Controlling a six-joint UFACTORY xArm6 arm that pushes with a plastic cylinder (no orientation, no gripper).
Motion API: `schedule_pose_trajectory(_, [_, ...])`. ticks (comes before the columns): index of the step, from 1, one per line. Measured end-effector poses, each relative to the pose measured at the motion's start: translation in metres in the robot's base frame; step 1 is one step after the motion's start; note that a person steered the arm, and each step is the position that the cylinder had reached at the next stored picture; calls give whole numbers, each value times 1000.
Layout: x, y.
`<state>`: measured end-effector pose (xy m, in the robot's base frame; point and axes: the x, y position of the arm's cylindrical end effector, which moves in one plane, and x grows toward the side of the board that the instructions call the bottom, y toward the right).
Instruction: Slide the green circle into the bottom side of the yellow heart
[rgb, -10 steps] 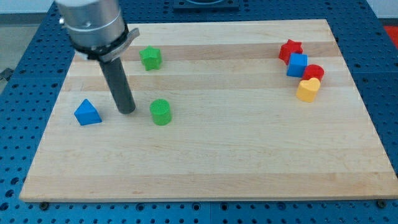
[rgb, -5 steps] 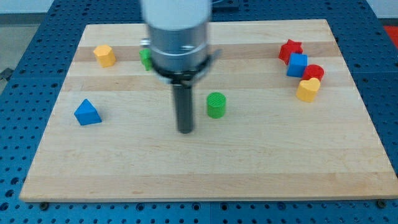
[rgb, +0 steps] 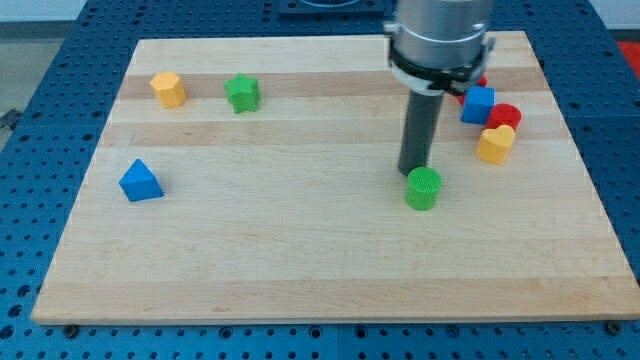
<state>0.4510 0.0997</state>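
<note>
The green circle (rgb: 424, 188) is a short green cylinder lying right of the board's middle. The yellow heart (rgb: 495, 144) lies up and to the right of it, near the board's right edge, apart from the circle. My tip (rgb: 415, 172) is at the circle's upper left edge, touching or nearly touching it. The rod rises from there to the arm's grey body at the view's top.
A red star (rgb: 474, 80), partly hidden by the arm, a blue cube (rgb: 478, 104) and a red cylinder (rgb: 506, 116) cluster just above the yellow heart. A green star (rgb: 242, 93) and a yellow block (rgb: 168, 88) lie at upper left. A blue triangle (rgb: 139, 181) lies at left.
The green circle has slid from the left half to right of the middle. My tip has followed it rightward and now sits above-left of it. The other blocks have not moved.
</note>
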Motion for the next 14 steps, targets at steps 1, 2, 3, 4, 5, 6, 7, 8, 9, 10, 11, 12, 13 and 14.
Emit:
schedule_pose_trajectory(1, [-13,-42])
schedule_pose_trajectory(2, [-11,-98])
schedule_pose_trajectory(3, [24,-107])
schedule_pose_trajectory(4, [50,-102])
schedule_pose_trajectory(5, [47,-80])
schedule_pose_trajectory(6, [35,-36])
schedule_pose_trajectory(7, [35,23])
schedule_pose_trajectory(8, [35,68])
schedule_pose_trajectory(9, [40,71])
schedule_pose_trajectory(10, [64,71])
schedule_pose_trajectory(11, [74,89])
schedule_pose_trajectory(12, [65,103])
schedule_pose_trajectory(13, [41,103])
schedule_pose_trajectory(14, [33,103])
